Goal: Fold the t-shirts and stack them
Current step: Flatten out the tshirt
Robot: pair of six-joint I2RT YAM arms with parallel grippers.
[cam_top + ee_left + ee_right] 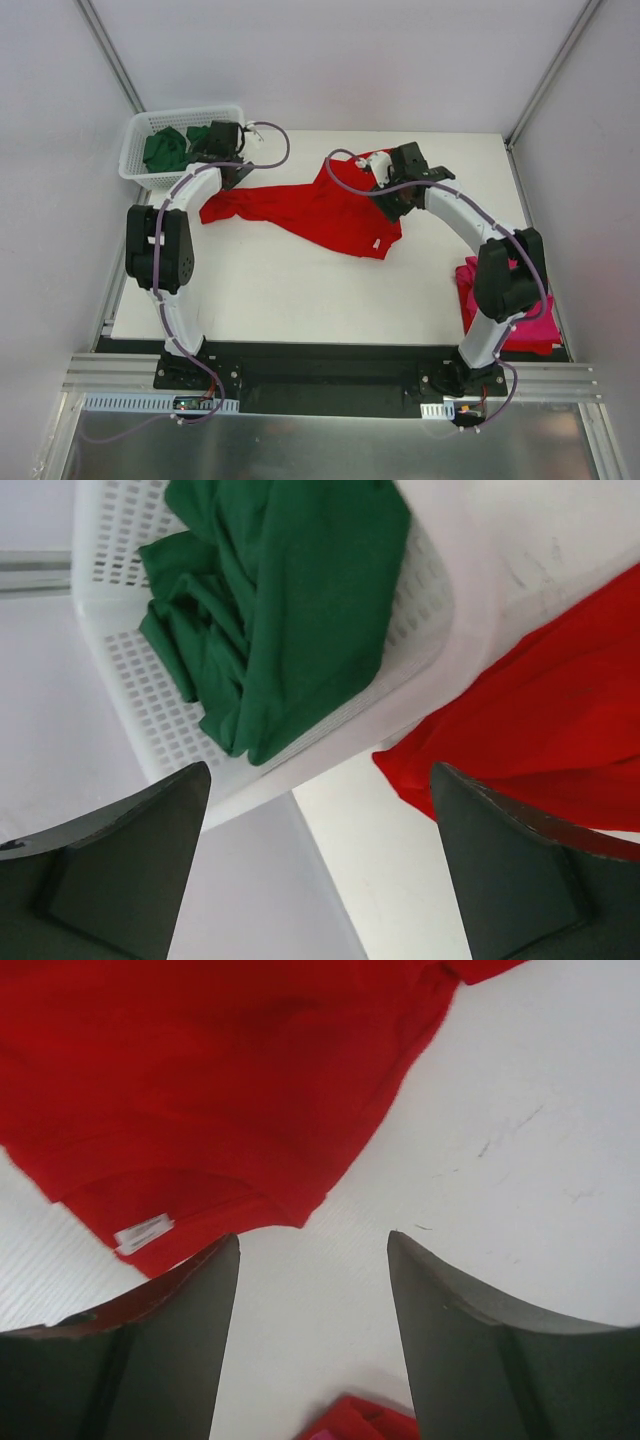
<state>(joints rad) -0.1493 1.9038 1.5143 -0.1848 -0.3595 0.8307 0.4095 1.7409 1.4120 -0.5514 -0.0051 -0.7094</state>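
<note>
My left gripper [320, 770] stands wide open with nothing between its fingers [110, 870]. Straight ahead of the jaws, and a little to their left, is the white lattice basket [430, 620] with crumpled green t-shirts [290, 600] heaped inside; the basket's rim and wall lie between my fingertips and that cloth. Ahead and to the right of those jaws, a narrow end of the red t-shirt [550, 710] lies on the table [390, 880], just beside the basket; whether the two touch I cannot tell.

My right gripper [313, 1238] is partly open and has hold of nothing; bare table and a bit of red-pink cloth show between its fingers [500, 1350]. The red t-shirt fills the view ahead of these jaws, its edge just beyond the left fingertip; a white label [143, 1232] sits close ahead of that finger. Behind the jaws, towards the arm's base, lies the pink t-shirt [535, 325], partly hidden by the arm.

From above, the red t-shirt is spread out but rumpled; its long axis runs across the table from one gripper to the other, the narrow end towards the left jaws and the broad end with the label towards the right ones.
</note>
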